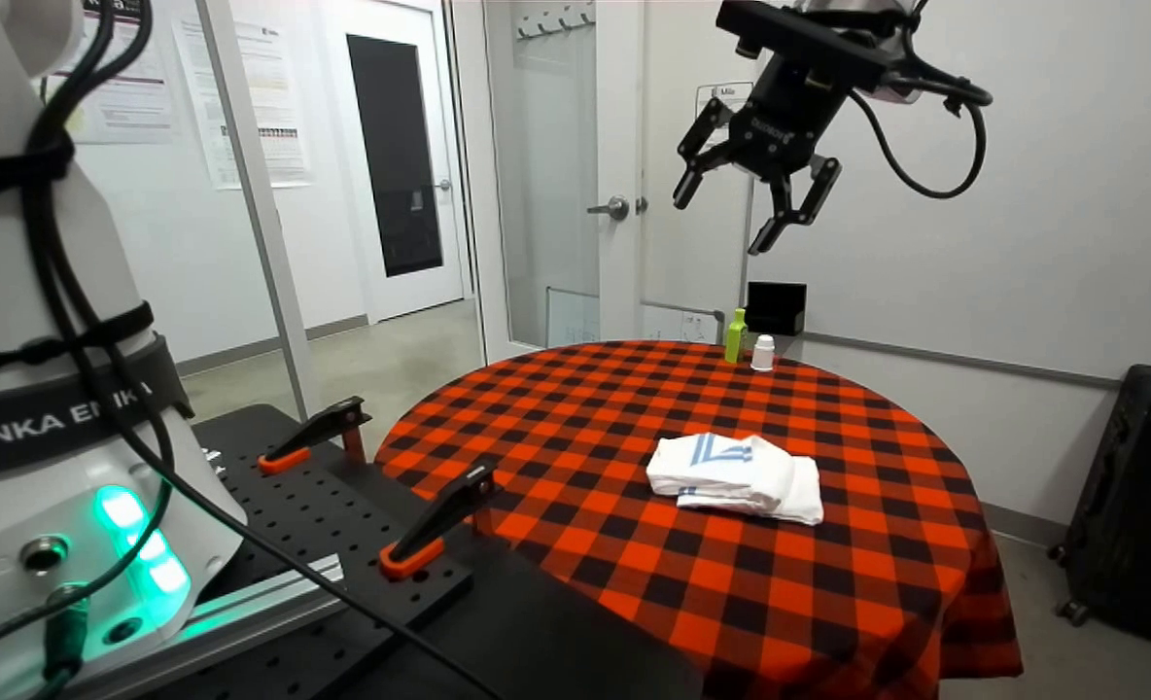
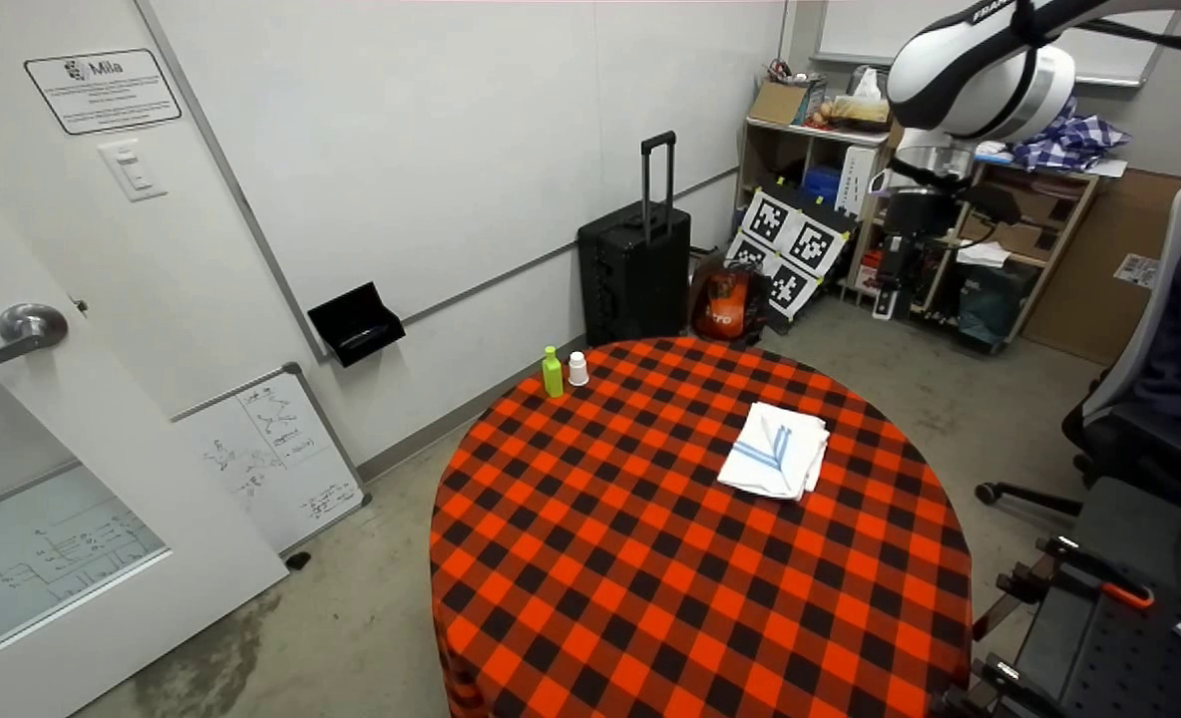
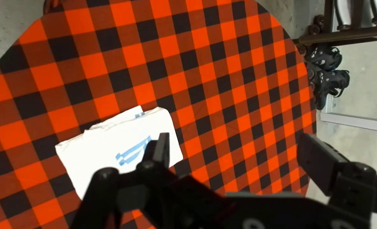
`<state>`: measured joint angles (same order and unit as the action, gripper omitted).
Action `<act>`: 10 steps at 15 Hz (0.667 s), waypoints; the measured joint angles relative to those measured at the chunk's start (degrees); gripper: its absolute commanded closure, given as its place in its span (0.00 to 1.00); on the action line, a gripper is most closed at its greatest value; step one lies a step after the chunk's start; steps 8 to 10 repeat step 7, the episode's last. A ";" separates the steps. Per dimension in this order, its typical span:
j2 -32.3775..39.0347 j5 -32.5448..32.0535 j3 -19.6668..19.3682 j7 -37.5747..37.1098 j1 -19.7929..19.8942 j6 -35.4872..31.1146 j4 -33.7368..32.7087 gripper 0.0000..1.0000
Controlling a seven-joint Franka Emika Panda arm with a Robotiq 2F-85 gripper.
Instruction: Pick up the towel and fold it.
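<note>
The white towel (image 1: 721, 476) with blue stripes lies on the table as a compact, layered, folded pile. It shows in both exterior views (image 2: 772, 454), with some lower layers sticking out past the top one. My gripper (image 1: 720, 222) is open and empty, high above the table and well apart from the towel; it also shows in an exterior view (image 2: 886, 304) at the upper right. In the wrist view, the towel (image 3: 96, 156) is at the lower left, partly hidden by the left finger. The spread fingers of the gripper (image 3: 233, 140) have only tablecloth between them.
A red-and-black checked tablecloth (image 1: 556, 437) covers the round table. A green bottle (image 1: 735, 337) and a white bottle (image 1: 762, 354) stand near its edge by the whiteboard wall. Two clamps (image 1: 444, 520) sit on the robot's black base plate beside the table.
</note>
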<state>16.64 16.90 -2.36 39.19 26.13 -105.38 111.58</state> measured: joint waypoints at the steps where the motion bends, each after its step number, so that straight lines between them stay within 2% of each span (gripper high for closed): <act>1: -1.89 -0.06 -0.71 1.29 -0.44 -0.06 1.58 0.00; 5: -7.16 -0.15 -2.42 3.38 -1.89 -0.23 5.69 0.00; 10: -7.57 -0.15 -2.43 3.40 -2.03 -0.34 6.24 0.00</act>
